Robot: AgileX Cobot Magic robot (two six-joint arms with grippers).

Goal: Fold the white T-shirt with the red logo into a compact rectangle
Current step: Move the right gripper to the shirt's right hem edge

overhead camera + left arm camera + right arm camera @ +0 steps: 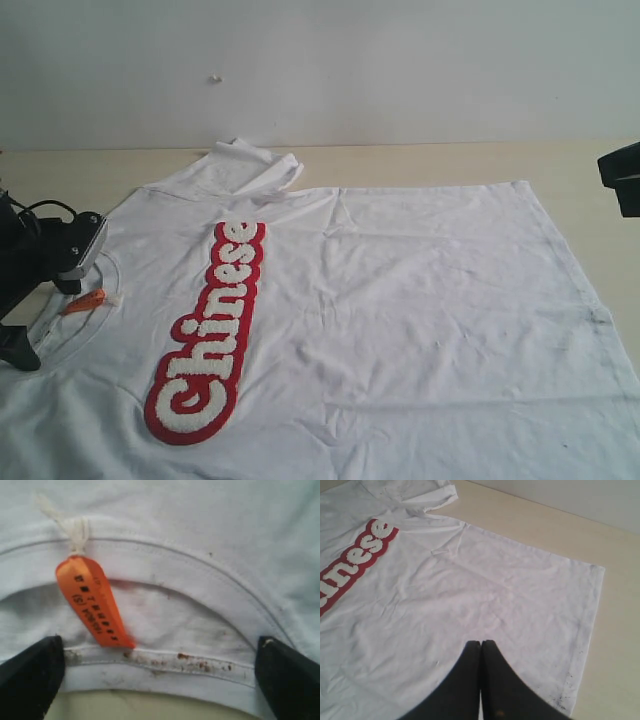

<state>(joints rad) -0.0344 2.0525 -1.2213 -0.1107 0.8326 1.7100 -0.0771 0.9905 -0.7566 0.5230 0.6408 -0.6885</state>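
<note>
We note left claw (pixel 160 647) spread apart astride shirt (pixel 400 300) collar (pixel 165 677), beside orange tag (pixel 95 605); right claw (pixel 481 647) pressed together near shirt hem.

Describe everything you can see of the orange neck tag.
The orange neck tag is a narrow, smooth, ribbon-like strip with small black print too blurred to read. A white string knots one end to the ribbed collar of the white T-shirt. It lies slanted across the neck opening, its free tip reaching the stained collar band opposite. The open left gripper straddles that band without touching the tag.
</note>
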